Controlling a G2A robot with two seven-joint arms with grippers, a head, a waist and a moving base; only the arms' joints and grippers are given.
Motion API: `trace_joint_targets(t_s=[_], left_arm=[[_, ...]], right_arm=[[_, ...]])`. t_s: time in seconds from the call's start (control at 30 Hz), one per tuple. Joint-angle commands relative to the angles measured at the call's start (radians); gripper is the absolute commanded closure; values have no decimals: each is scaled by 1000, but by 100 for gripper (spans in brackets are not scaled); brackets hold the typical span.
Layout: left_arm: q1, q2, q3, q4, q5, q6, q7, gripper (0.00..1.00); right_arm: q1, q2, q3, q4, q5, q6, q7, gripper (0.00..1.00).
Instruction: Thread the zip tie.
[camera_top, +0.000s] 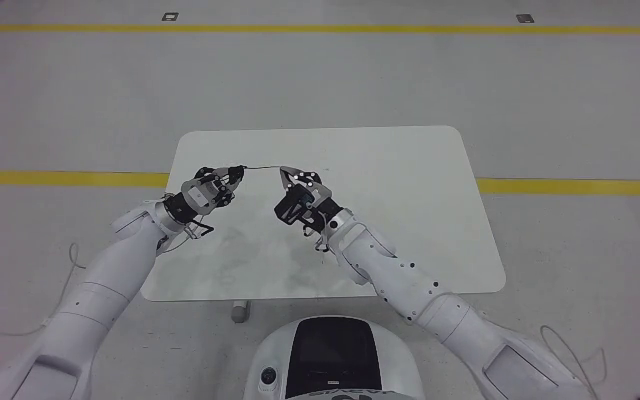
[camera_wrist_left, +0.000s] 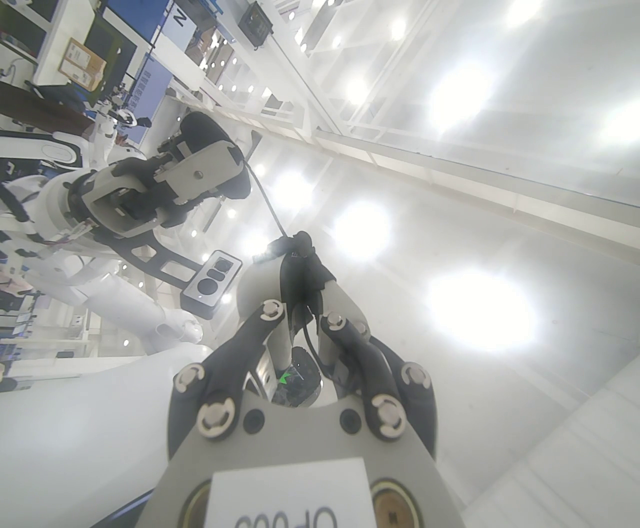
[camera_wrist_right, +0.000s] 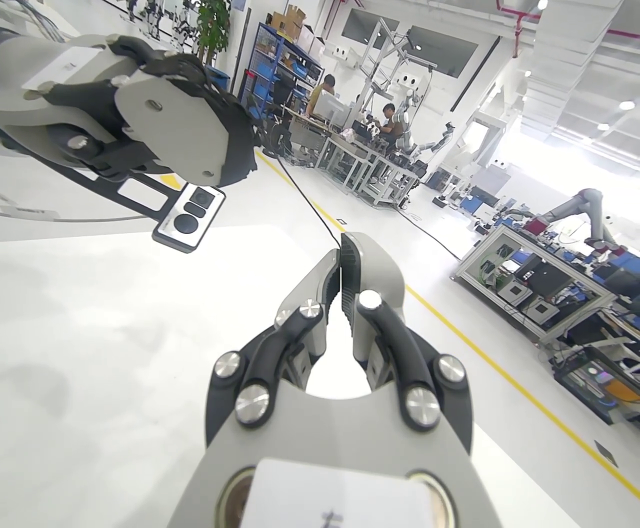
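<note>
So the top view gave the layout: both arms were over the left half of the white table (camera_top: 400, 160), with the black zip tie (camera_top: 262, 168) strung as a thin line from the left gripper (camera_top: 232, 178) across to the right gripper (camera_top: 290, 175). From up there the jaws were too small to judge.

The wrist views sorted that out. In the right wrist view, the right gripper (camera_wrist_right: 341, 250) had its jaws pressed fully together, pinching the thin end of the zip tie (camera_wrist_right: 305, 197) right at the tips. The strap ran straight up to the left gripper (camera_wrist_right: 220, 135), above the table (camera_wrist_right: 100, 300).

In the left wrist view, the left gripper (camera_wrist_left: 298, 255) was clamped tight too, no gap, with the other end of the zip tie (camera_wrist_left: 265, 195) poking out of its dark tips toward the right gripper (camera_wrist_left: 200, 170). The tie hung in the air between them, off the table.
</note>
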Motion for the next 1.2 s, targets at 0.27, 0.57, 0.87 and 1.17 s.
trace_joint_targets(t_s=[0.27,0.57,0.87,1.17], left_arm=[[0,0,0,0,0,0,0,100],[0,0,0,0,0,0,0,100],[0,0,0,0,0,0,0,100],[0,0,0,0,0,0,0,100]], right_arm=[[0,5,-6,0,0,5,7,100],[-5,13,-10,-6,0,12,12,100],[-11,21,-12,-18,0,20,16,100],[-16,24,-6,-29,0,19,25,0]])
